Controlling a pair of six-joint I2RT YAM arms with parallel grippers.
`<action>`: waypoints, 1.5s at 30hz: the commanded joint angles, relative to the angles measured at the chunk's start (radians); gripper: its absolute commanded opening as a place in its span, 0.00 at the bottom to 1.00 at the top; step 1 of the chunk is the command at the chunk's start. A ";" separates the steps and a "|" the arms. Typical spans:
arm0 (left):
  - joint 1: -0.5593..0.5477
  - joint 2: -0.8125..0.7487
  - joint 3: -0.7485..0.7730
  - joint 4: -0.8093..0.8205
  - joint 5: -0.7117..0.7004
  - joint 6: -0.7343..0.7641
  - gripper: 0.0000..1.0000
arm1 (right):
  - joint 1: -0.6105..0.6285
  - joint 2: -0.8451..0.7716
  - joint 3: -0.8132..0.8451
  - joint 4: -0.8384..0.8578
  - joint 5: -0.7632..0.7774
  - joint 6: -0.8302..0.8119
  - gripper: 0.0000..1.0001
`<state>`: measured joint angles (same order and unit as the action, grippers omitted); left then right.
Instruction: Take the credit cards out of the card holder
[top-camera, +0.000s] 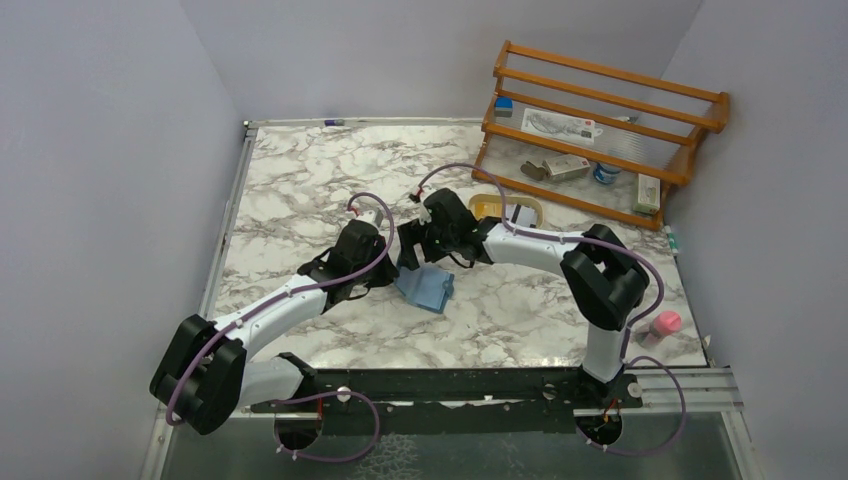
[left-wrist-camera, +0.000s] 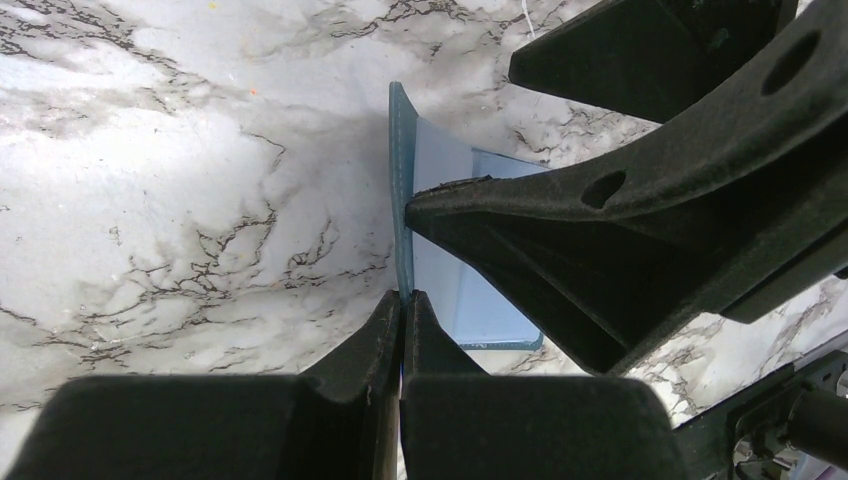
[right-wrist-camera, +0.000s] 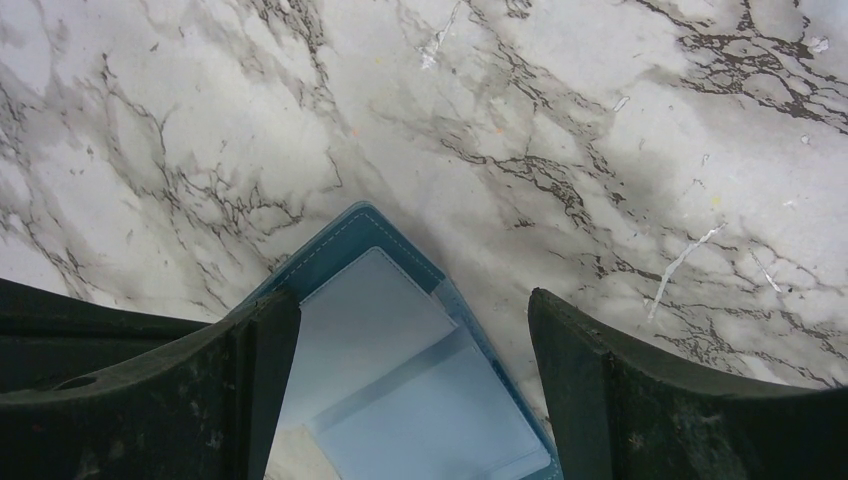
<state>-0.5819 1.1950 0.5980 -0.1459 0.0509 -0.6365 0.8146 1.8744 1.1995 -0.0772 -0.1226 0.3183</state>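
The teal card holder lies open on the marble table, one flap raised. My left gripper is shut on the edge of that upright flap, and it shows in the top view. My right gripper is open, fingers straddling the holder's pale-blue inside pockets; it also shows in the top view. No card shows in the pockets. A yellow-orange card and a whitish card appear to lie at the tan tray behind the right arm.
The tan oval tray sits just in front of a wooden rack holding small items at the back right. A pink object stands at the right edge. Walls close in the table's left, back and right sides.
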 joint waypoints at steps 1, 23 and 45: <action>-0.001 0.000 0.026 0.024 -0.004 0.018 0.00 | 0.021 0.030 0.040 -0.090 0.021 -0.069 0.90; -0.001 -0.026 0.026 -0.016 -0.043 0.014 0.00 | 0.063 -0.073 -0.046 -0.251 0.186 -0.114 0.90; -0.033 -0.020 -0.002 -0.067 -0.241 -0.071 0.00 | 0.062 -0.419 -0.039 -0.303 0.326 -0.030 0.91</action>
<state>-0.5930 1.2007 0.5148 -0.1154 -0.0807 -0.7193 0.8715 1.4441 1.1824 -0.4332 0.2272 0.2615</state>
